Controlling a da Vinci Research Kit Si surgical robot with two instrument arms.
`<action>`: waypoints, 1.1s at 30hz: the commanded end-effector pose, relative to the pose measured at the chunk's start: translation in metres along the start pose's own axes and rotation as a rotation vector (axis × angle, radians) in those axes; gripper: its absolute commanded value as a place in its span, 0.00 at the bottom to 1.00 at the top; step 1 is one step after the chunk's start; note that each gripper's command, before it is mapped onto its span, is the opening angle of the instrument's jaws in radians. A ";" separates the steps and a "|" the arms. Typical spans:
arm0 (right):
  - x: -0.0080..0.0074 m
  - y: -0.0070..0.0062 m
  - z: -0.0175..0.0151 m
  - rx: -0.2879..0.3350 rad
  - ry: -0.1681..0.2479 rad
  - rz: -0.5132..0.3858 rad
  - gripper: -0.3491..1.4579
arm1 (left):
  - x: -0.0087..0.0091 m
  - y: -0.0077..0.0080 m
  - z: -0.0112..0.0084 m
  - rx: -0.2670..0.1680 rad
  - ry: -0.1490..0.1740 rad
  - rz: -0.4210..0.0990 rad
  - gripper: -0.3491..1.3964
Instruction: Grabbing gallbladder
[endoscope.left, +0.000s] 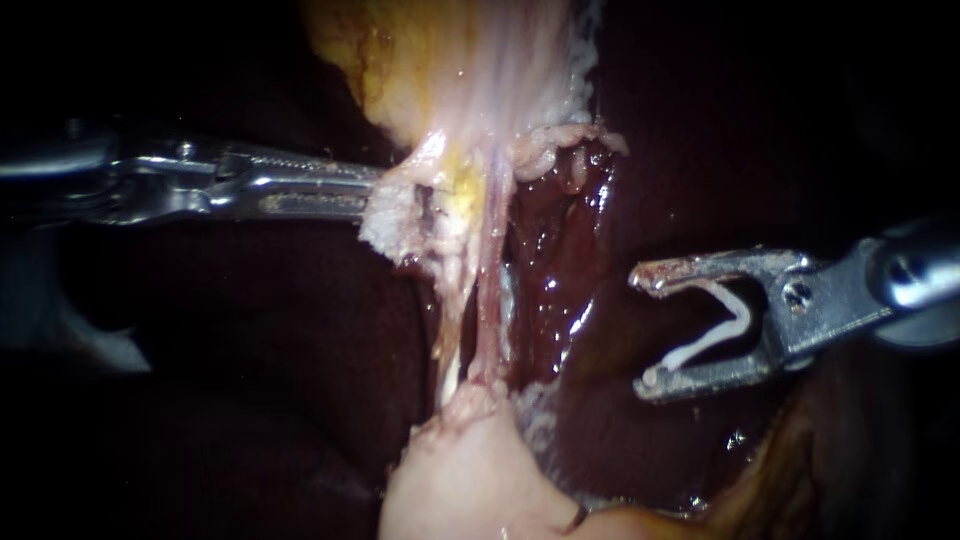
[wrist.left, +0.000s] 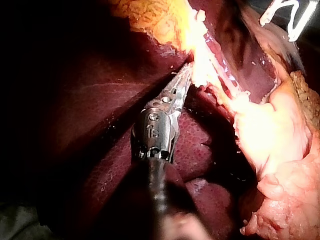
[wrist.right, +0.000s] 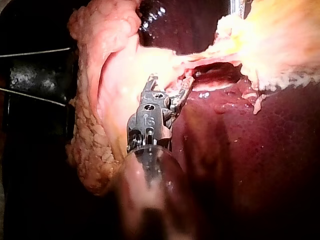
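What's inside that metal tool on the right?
A white bent clip sits between the right tool's jaws, touching both. The liver shows behind; what's under the lower jaw is hidden.

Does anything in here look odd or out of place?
Only one thing: a white V-shaped clip sits inside the spread tip of the right instrument, touching both sides. It looks seated there on purpose, not dropped.
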 end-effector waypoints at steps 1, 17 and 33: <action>0.0000 0.0000 0.0000 0.000 0.000 0.000 0.45 | 0.0001 0.0000 -0.0001 -0.001 0.000 0.000 0.00; 0.0000 0.0000 0.0000 0.000 0.000 0.011 0.45 | -0.0003 -0.0006 -0.0047 -0.009 0.002 0.040 0.36; -0.0001 -0.0001 -0.0002 0.001 0.000 0.011 0.45 | 0.0023 0.0022 -0.0042 0.008 0.065 0.057 0.56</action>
